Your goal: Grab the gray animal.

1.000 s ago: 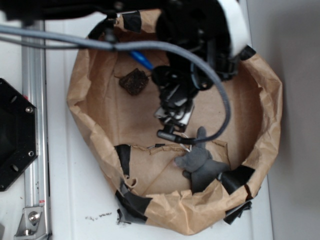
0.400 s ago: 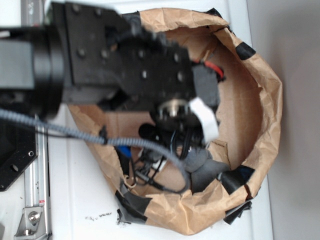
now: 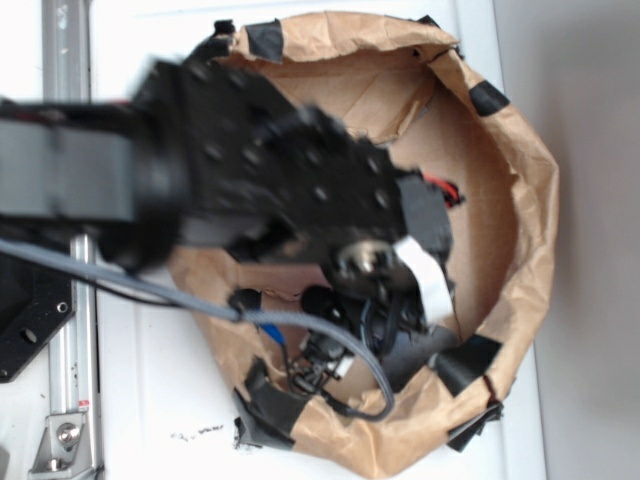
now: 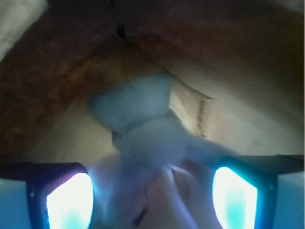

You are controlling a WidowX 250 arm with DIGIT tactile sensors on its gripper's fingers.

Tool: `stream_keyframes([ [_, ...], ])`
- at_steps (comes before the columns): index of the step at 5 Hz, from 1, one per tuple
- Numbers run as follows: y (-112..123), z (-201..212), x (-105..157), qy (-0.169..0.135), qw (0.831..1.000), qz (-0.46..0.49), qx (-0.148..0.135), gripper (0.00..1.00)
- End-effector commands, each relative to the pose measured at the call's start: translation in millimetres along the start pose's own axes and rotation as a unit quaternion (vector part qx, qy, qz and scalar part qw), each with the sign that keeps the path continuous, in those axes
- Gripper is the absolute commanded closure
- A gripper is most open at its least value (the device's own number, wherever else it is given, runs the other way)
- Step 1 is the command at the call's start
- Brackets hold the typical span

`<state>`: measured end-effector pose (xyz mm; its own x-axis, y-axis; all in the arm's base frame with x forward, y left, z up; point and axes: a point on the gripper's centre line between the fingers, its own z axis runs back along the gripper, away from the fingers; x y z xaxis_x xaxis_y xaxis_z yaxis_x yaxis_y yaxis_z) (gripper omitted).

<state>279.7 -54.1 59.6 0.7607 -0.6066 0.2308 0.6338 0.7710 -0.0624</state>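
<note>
The gray animal (image 4: 143,129) is a soft gray plush that fills the middle of the wrist view, one long ear pointing up and left, blurred. It lies between my two fingers, whose pads (image 4: 66,200) stand wide apart on either side of it. My gripper (image 4: 150,195) is open around the toy's lower body. In the exterior view only a gray patch of the animal (image 3: 412,350) shows under the arm, near the front wall of the paper basin. The gripper (image 3: 325,362) sits low there, mostly hidden by the wrist.
A crumpled brown paper basin (image 3: 530,200) with black tape patches (image 3: 465,362) walls in the workspace. The black arm (image 3: 250,170) covers its left and middle. A gray cable (image 3: 150,290) loops across the front. A metal rail (image 3: 75,400) runs at left.
The arm has swung down and forward over the basin, carrying the gripper from behind the animal to around it. The brown chunk is now hidden under the arm.
</note>
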Motion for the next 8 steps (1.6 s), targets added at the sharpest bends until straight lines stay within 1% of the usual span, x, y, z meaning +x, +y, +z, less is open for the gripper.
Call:
stream_keyframes([
  [1,-24.1,-32.0,29.4,0.009,0.999,-0.046,-0.006,0.2],
  [2,-25.9,-33.5,22.8,0.022,0.999,-0.034,0.006,1.0],
  [3,-15.6,-3.6,18.3,0.009,1.0,-0.009,0.022,1.0],
  [4,10.4,48.6,11.4,-0.021,0.999,0.027,0.029,1.0],
  [5,34.6,83.5,-4.1,-0.027,0.996,0.072,0.043,1.0],
  [6,55.7,104.2,-31.8,0.002,0.979,0.187,0.081,1.0],
  [7,51.5,118.8,-46.6,0.026,0.945,0.322,0.04,1.0],
  [8,36.0,125.1,-38.9,0.01,0.9,0.431,0.061,1.0],
])
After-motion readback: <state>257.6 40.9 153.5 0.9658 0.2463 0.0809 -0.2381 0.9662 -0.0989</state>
